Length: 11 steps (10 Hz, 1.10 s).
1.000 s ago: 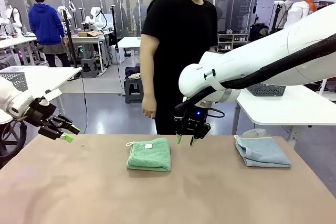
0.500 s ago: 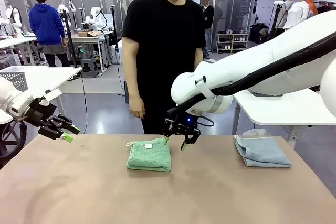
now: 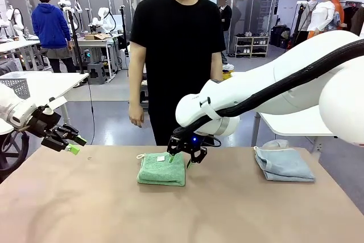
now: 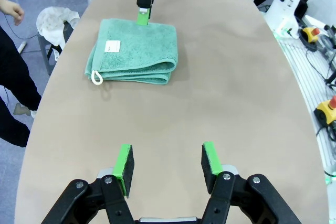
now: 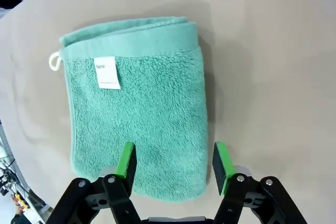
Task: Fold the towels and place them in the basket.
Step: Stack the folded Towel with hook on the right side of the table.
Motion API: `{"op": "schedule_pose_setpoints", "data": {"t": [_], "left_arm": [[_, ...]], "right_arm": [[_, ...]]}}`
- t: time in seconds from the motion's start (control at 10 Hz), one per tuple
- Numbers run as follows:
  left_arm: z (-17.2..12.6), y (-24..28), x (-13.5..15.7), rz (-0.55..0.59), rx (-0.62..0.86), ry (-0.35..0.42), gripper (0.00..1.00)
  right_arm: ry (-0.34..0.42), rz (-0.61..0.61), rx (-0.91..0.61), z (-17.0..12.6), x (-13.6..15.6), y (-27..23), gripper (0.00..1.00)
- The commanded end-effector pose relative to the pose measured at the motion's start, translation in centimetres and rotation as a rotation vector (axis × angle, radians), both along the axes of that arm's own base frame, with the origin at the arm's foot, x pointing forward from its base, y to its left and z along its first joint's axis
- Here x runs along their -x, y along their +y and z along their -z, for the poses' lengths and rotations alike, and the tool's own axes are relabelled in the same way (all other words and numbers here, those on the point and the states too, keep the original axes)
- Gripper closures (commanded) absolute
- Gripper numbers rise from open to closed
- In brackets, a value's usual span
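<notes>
Directly beneath the right gripper [image 5: 172, 167], jaws spread and empty, lies the folded mint towel [image 5: 139, 119] at mid-table, its near edge between the pads. Far off hangs the left gripper [image 3: 69, 141], also spread, so right is nearer.

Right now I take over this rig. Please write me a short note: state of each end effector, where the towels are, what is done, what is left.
Left end effector: open, empty, at the table's left edge.
Right end effector: open, over one edge of the green towel; grasps nothing yet.
Green towel: folded, mid-table.
Blue-grey towel: folded, on the right side of the table.
Done: both towels folded.
Left: place both in the basket.
</notes>
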<state>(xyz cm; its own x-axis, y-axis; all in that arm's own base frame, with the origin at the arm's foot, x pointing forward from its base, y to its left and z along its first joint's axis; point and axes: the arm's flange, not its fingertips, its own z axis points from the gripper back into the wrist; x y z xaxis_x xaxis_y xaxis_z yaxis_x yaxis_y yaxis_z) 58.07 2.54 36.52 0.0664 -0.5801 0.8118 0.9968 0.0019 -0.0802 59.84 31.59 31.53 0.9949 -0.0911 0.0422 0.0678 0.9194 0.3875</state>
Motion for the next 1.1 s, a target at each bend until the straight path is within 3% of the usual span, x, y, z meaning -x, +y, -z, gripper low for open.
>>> {"op": "schedule_pose_setpoints", "data": {"t": [0.0,1.0], "left_arm": [[0.0,0.0,0.1,0.011,0.007,-0.007,0.34],[0.0,0.0,0.1,0.011,0.007,-0.007,0.34]], "right_arm": [[-0.004,0.042,-0.020,0.6,-0.6,0.5,0.27],[-0.014,0.015,0.050,1.9,-1.4,1.2,0.27]]}}
